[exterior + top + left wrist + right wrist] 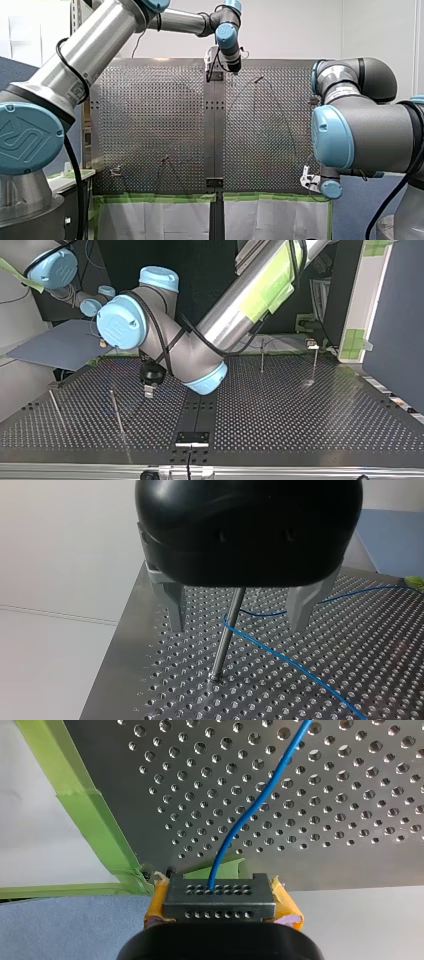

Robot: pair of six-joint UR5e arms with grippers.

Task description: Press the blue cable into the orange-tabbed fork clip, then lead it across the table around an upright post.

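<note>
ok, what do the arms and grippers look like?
My left arm: silver tube, grey joints, light-blue caps, black cable, green tape. My right arm: grey, light-blue caps. My left gripper: black rounded body, metal fingers. My right gripper: black, yellow pads.

A blue cable lies on the perforated table — bending just beside an upright post near its edge.

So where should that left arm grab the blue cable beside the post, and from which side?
Probably the straight stretch of blue cable just past the upright post, from above, straddling it crosswise. It is thin and runs low over the table there, and my left end effector hangs open over that spot.
</note>
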